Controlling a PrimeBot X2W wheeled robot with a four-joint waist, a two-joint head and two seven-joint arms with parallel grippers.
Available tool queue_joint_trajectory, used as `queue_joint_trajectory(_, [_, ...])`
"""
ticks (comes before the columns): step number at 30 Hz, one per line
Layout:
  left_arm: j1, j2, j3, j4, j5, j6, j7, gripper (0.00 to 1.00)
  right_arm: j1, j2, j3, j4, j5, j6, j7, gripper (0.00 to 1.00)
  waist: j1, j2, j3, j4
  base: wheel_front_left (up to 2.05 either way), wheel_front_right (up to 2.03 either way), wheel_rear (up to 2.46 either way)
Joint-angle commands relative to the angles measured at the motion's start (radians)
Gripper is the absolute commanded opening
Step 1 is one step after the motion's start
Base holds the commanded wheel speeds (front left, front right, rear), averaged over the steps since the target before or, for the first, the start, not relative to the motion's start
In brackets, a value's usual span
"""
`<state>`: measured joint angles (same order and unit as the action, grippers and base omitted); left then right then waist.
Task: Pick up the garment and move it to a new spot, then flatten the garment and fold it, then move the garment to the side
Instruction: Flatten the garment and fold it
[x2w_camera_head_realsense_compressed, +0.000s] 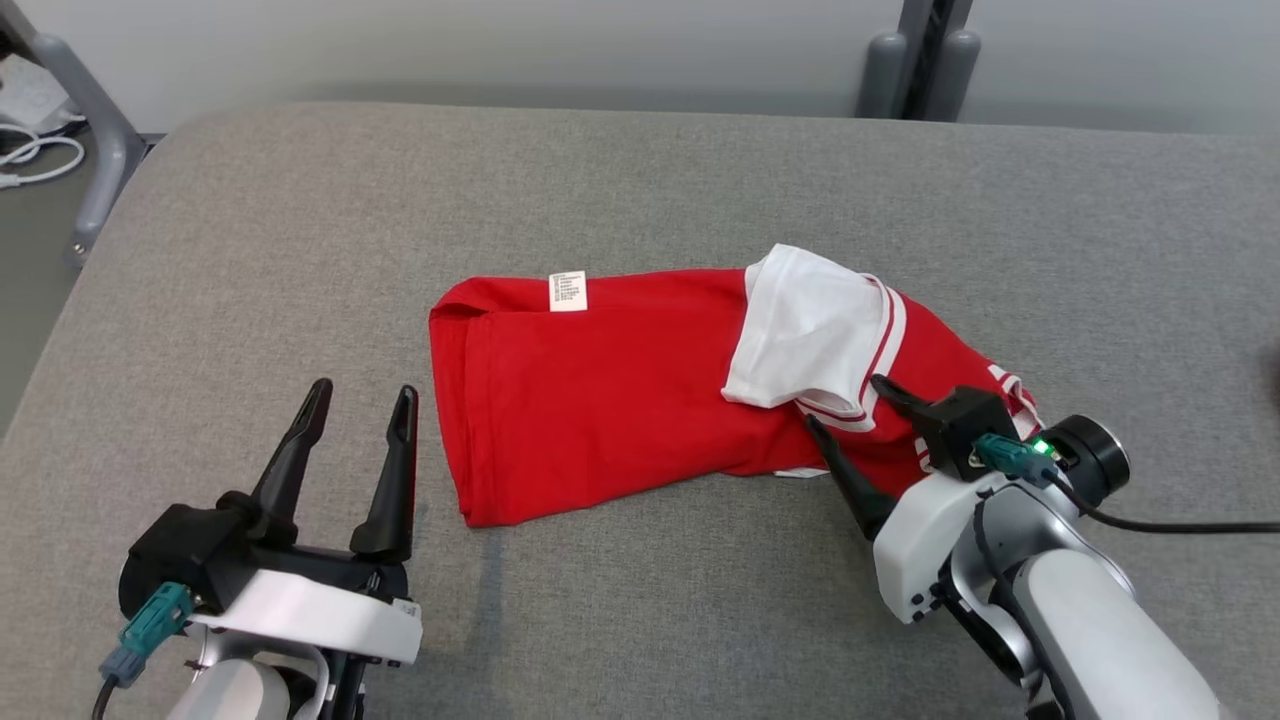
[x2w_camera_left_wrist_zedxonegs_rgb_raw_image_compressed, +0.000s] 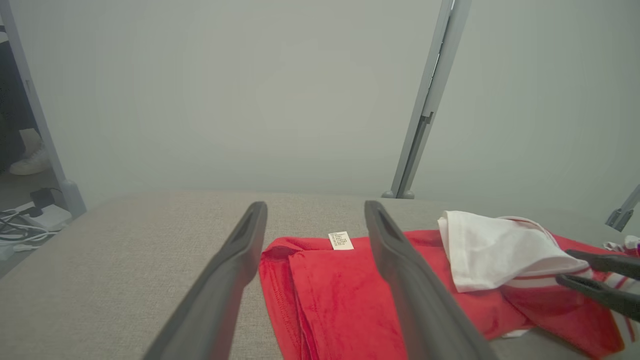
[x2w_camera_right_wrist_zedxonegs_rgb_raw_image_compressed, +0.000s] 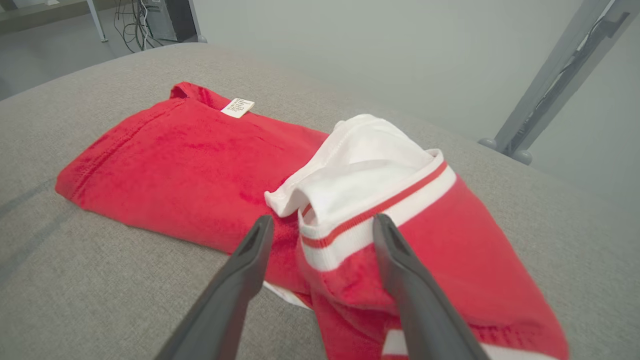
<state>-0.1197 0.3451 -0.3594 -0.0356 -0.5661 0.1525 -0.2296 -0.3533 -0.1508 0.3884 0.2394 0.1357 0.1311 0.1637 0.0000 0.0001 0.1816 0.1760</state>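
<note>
Garment (x2w_camera_head_realsense_compressed: 600, 390) well inside table (x2w_camera_head_realsense_compressed: 300, 200) edges

A: Is there any writing to read here?
B: Only one small white label (x2w_camera_head_realsense_compressed: 567, 291), at the far edge of the red garment (x2w_camera_head_realsense_compressed: 600, 400). It carries several lines of tiny dark print.
A: Can you read the words?
B: No, the print is too small in every view. Nothing there can be read.

Before me the red garment (x2w_camera_head_realsense_compressed: 600, 390) lies folded on the grey surface (x2w_camera_head_realsense_compressed: 300, 250), a white red-trimmed sleeve (x2w_camera_head_realsense_compressed: 810, 330) atop it, label (x2w_camera_head_realsense_compressed: 567, 291) at its far edge.
</note>
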Motion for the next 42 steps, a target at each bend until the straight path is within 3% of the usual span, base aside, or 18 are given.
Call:
queue_joint_trajectory(1, [-0.028,-0.003,0.001,0.013,0.001,-0.010,-0.008,1.00,-0.033,-0.008,0.002,0.033,-0.003,-0.001,-0.008,1.00,0.0000,-0.0001,0.019,0.019,0.00,0.00,0.00])
queue_joint_trajectory(2, [-0.033,-0.006,0.002,0.020,0.001,-0.012,-0.010,1.00,-0.045,-0.010,-0.001,0.049,-0.010,-0.001,-0.008,0.57,0.0000,-0.0001,0.022,0.020,0.00,0.00,0.00])
queue_joint_trajectory(3, [-0.036,-0.009,0.003,0.026,0.001,-0.015,-0.013,1.00,-0.051,-0.009,-0.004,0.059,-0.008,-0.001,-0.006,0.32,0.0000,-0.0001,0.024,0.020,0.00,0.00,0.00])
queue_joint_trajectory(4, [-0.039,-0.011,0.005,0.030,0.001,-0.017,-0.016,1.00,-0.054,-0.005,-0.011,0.062,0.001,-0.001,-0.012,0.00,0.0000,-0.0001,0.025,0.020,0.00,0.00,0.00])
queue_joint_trajectory(11, [-0.042,-0.015,0.028,0.050,0.003,-0.018,-0.026,1.00,-0.051,-0.030,-0.107,-0.027,0.002,-0.001,-0.083,0.00,0.0000,-0.0001,0.029,-0.008,0.00,0.00,0.00])
queue_joint_trajectory(18, [-0.042,-0.011,0.039,0.054,0.010,-0.022,-0.030,1.00,-0.014,-0.030,-0.180,-0.146,0.006,-0.001,-0.088,0.00,0.0000,-0.0001,0.017,-0.036,0.00,0.00,0.00])
queue_joint_trajectory(29, [-0.014,0.000,0.054,0.044,0.003,-0.013,-0.033,1.00,0.262,0.023,-0.390,-0.354,0.068,-0.001,0.008,0.00,0.0000,-0.0001,-0.002,-0.063,0.00,0.00,0.00])
queue_joint_trajectory(35, [-0.017,0.002,0.056,0.041,-0.004,-0.011,-0.033,1.00,0.356,0.028,-0.432,-0.270,0.115,-0.001,0.058,0.00,0.0000,-0.0001,0.008,-0.066,0.00,0.00,0.00])
queue_joint_trajectory(42, [-0.031,-0.005,0.044,0.054,-0.008,-0.016,-0.032,1.00,0.306,0.009,-0.394,-0.077,0.151,-0.001,-0.019,0.00,0.0000,-0.0001,0.009,-0.063,0.00,0.00,0.00])
